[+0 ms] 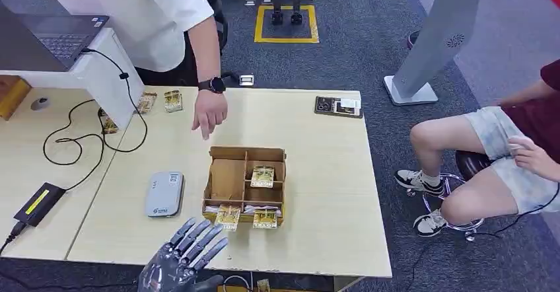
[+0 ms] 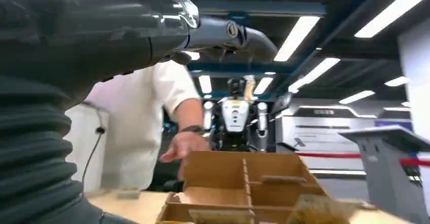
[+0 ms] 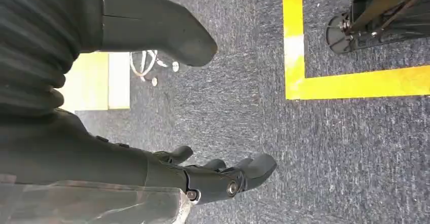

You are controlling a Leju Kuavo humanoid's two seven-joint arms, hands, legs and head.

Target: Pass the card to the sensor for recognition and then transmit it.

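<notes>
From the head view I see my left hand [image 1: 181,259] at the near edge of the surface [image 1: 323,193], fingers spread and stretched forward, holding nothing. It is just in front of the grey sensor [image 1: 164,193] and left of the cardboard box [image 1: 245,186]. The box stands about in the middle of the surface. One card [image 1: 262,176] lies in a middle compartment of it, and two more cards [image 1: 228,217] stand along its near wall.

The left wrist view gives me what the head view cannot: the box [image 2: 243,188] from the side, low, with its dividers upright, and the person's hand [image 2: 182,148] hanging just behind the far wall. In the head view that same hand [image 1: 210,113] is over the surface between the box and the far edge, not touching the box. This wrist view also shows another robot [image 2: 234,115] standing far behind.

The right wrist view looks down at the carpet with a yellow line [image 3: 324,82]. My right hand [image 3: 218,176] hangs there, fingers loosely bent and apart, with nothing in them.

For room: the right part of the surface, from the box to the right edge, is free except for a phone at the far right corner. To the left of the sensor a black adapter [image 1: 39,203] with its cable [image 1: 79,140] lies on the neighbouring surface. A seated person's knees [image 1: 429,133] are near the right edge. More cards [image 1: 173,100] lie at the far left edge.
</notes>
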